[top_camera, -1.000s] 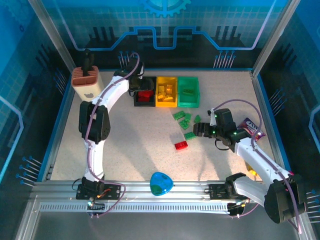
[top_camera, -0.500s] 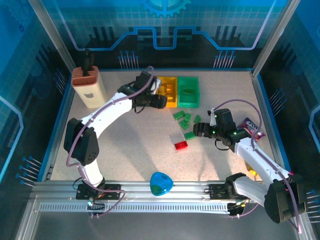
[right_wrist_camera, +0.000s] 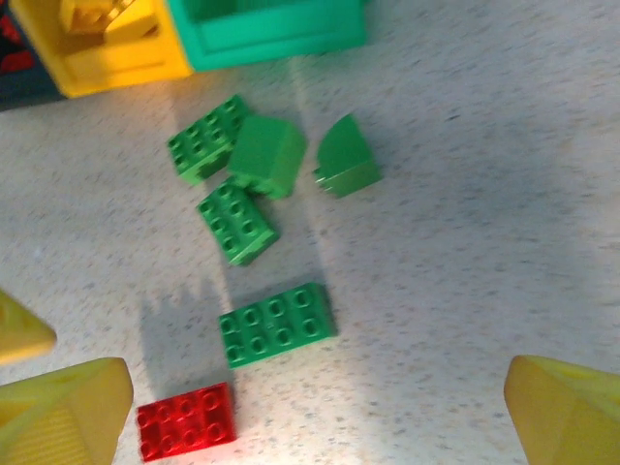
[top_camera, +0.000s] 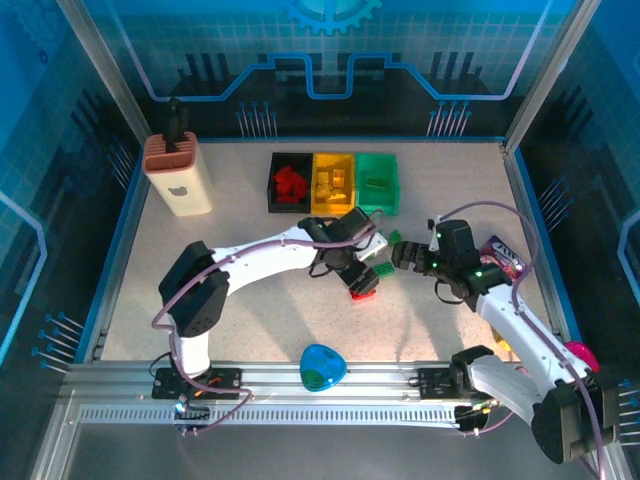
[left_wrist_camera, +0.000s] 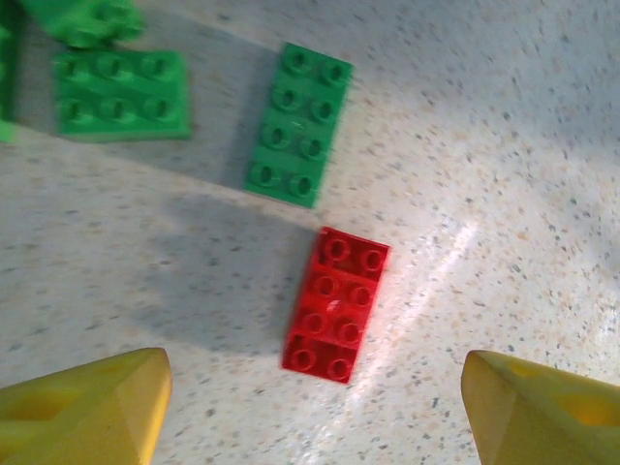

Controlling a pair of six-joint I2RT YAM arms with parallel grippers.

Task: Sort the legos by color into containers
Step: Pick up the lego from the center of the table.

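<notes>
Speckled tabletop (top_camera: 260,320) under blue-lit walls is where the last legos (right_wrist_camera: 239,225) lie. One red brick (left_wrist_camera: 336,303) sits flat, studs up, with a handful of loose green bricks (right_wrist_camera: 277,324) just beyond it, all a little in front of the containers (top_camera: 356,208). The black bin (top_camera: 290,209) holds red pieces, the yellow bin (top_camera: 333,209) yellow and the green bin (top_camera: 378,209) green, so each colour has its home. The left gripper (left_wrist_camera: 315,402) hangs over the red brick, fingers spread wide on either side and empty, lined up, I'd say, to take it. The right gripper (right_wrist_camera: 315,417), also spread and empty, looks down on the greens. The cream block (top_camera: 180,180) at back left bears a small apple-shaped mark. The snack packet (top_camera: 505,262) has print too small to read.
</notes>
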